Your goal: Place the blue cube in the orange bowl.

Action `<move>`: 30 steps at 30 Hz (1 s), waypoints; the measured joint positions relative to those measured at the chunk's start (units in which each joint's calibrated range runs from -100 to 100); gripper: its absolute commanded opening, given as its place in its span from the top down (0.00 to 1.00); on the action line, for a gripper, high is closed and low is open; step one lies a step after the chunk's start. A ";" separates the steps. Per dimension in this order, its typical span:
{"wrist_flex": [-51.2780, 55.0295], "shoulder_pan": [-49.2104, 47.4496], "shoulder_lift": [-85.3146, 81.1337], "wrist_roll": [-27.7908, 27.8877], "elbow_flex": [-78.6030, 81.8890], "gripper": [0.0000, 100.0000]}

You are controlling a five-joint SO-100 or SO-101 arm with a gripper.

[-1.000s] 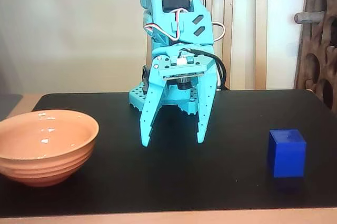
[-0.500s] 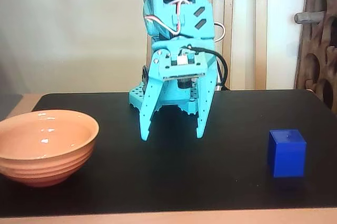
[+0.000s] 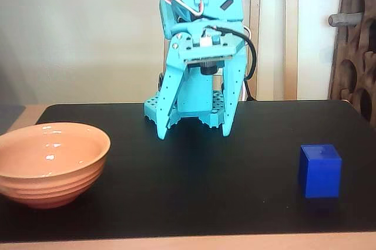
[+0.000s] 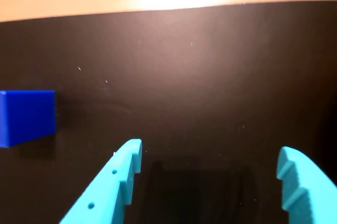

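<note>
Hovering gripper (image 3: 194, 135) spread empty, blue cube (image 4: 26, 116) apart, orange bowl (image 3: 50, 165) only in fixed view

in your fixed view the turquoise gripper (image 3: 194, 135) hangs above the black table (image 3: 194, 197) near its back edge, jaws spread wide and empty. the orange bowl (image 3: 50, 162) sits at the left edge, the blue cube (image 3: 319, 171) well apart at the right, both clear of the gripper.

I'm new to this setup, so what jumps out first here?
In the fixed view, the turquoise hand hangs open above the middle of the black table. The orange bowl sits empty at the left edge, and the blue cube stands alone at the right.
</note>
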 measured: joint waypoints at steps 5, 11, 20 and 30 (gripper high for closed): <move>0.00 0.00 4.08 0.00 -5.60 0.71; 0.00 -0.09 8.75 0.00 -12.27 0.71; 0.00 -1.03 15.97 0.00 -20.04 0.71; -1.32 -4.50 22.77 0.00 -23.56 0.71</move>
